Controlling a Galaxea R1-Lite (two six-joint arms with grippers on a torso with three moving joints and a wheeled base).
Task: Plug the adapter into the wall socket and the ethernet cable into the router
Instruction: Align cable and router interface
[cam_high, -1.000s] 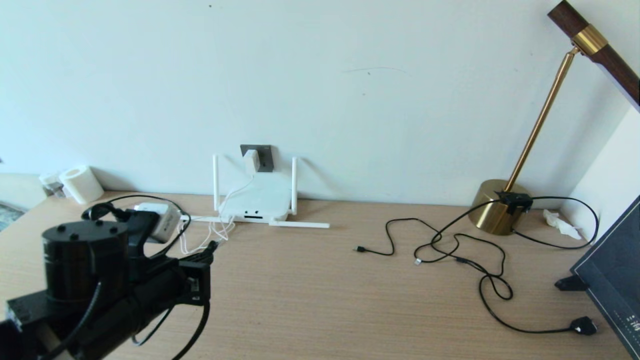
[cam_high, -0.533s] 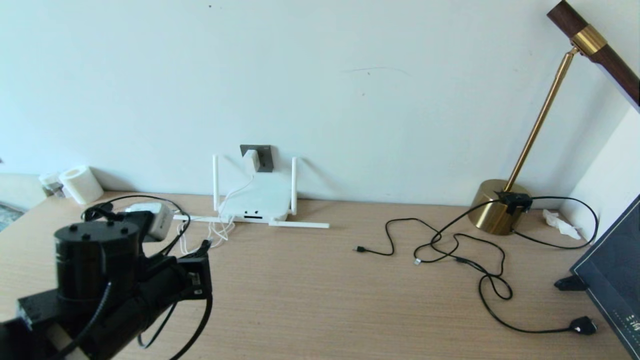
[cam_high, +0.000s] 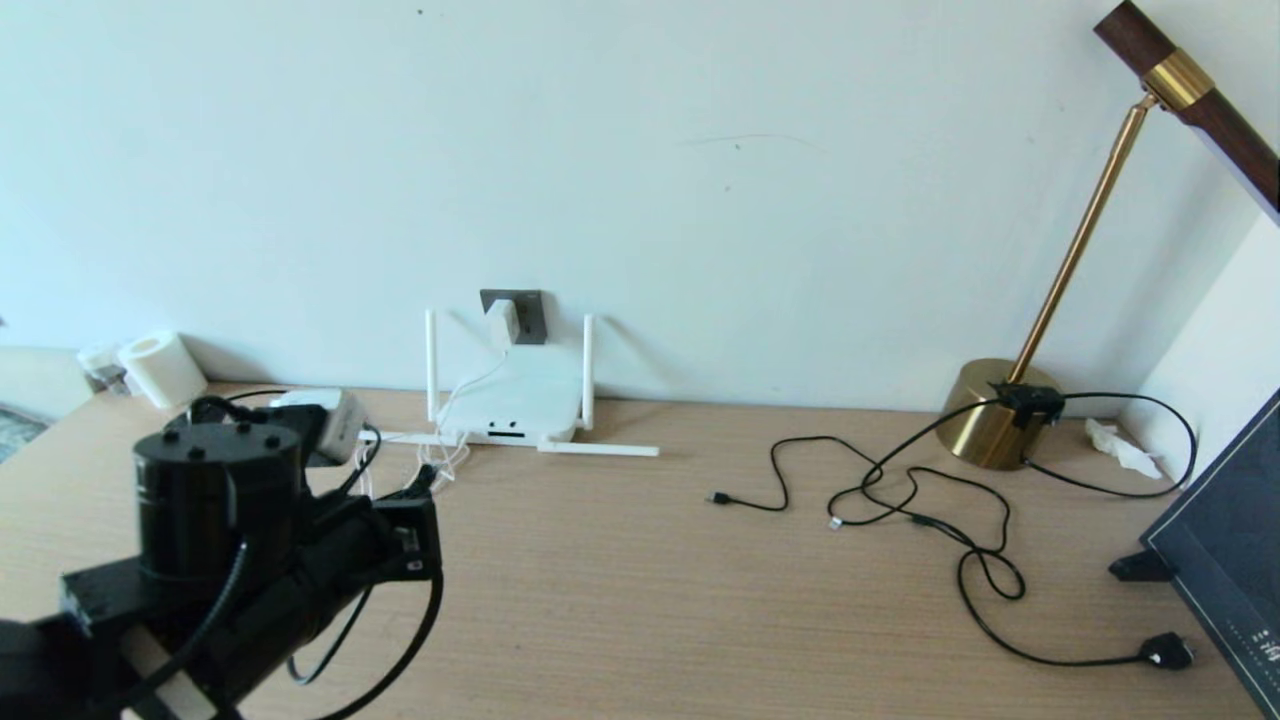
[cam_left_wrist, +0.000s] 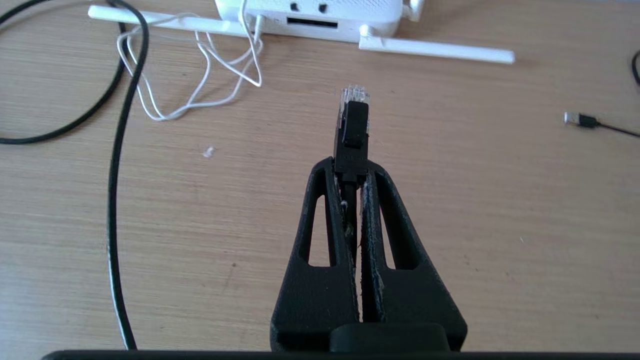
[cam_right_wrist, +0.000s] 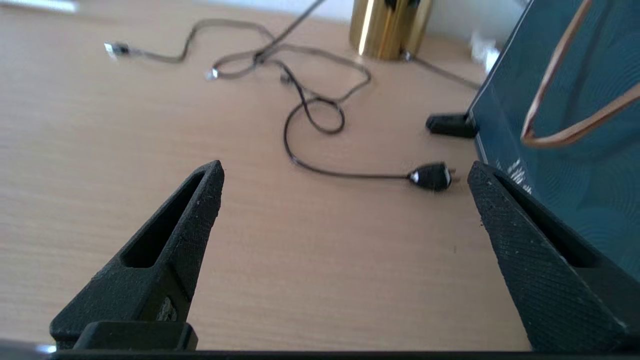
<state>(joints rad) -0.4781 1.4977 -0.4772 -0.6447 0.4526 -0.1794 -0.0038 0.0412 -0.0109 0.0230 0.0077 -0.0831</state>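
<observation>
Wooden desk against pale wall. Left gripper, at 8 o'clock in head view, is clamped on ethernet cable, clear tip aimed at router at 12 o'clock in left wrist view. Adapter is seated in wall socket. Right gripper is spread wide, nothing held.
</observation>
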